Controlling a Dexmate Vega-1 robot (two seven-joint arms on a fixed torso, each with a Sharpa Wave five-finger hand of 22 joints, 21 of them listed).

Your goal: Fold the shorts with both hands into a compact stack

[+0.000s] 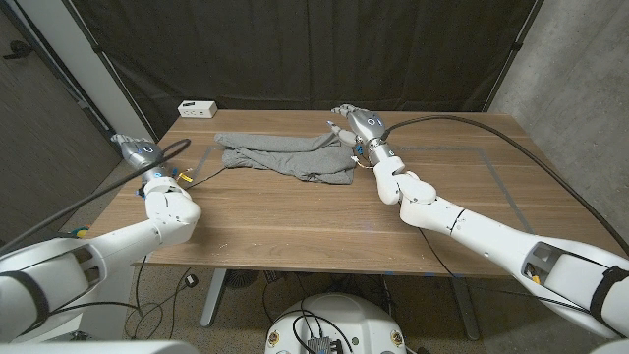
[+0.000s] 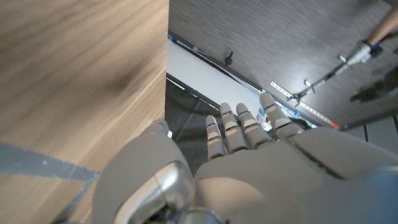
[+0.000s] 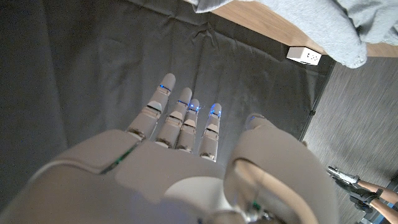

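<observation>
Nearest me, the left hand (image 1: 141,151) hangs off the worktop (image 1: 295,221) edge, fingers (image 2: 242,127) straight and close together, holding nothing; farther back, the right hand (image 1: 356,123) hovers by the shorts (image 1: 285,155), fingers (image 3: 180,118) extended, slightly spread, empty; folding looks unstarted; next, each hand must grasp the crumpled cloth.

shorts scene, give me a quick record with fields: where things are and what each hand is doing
shorts: grey, rumpled, lying at the table's far middle, not yet folded
left hand: off the table's left edge, fingers extended, holds nothing
right hand: at the shorts' right end, fingers spread, holds nothing
white box: far left corner
table: wooden, tape lines on it
</observation>
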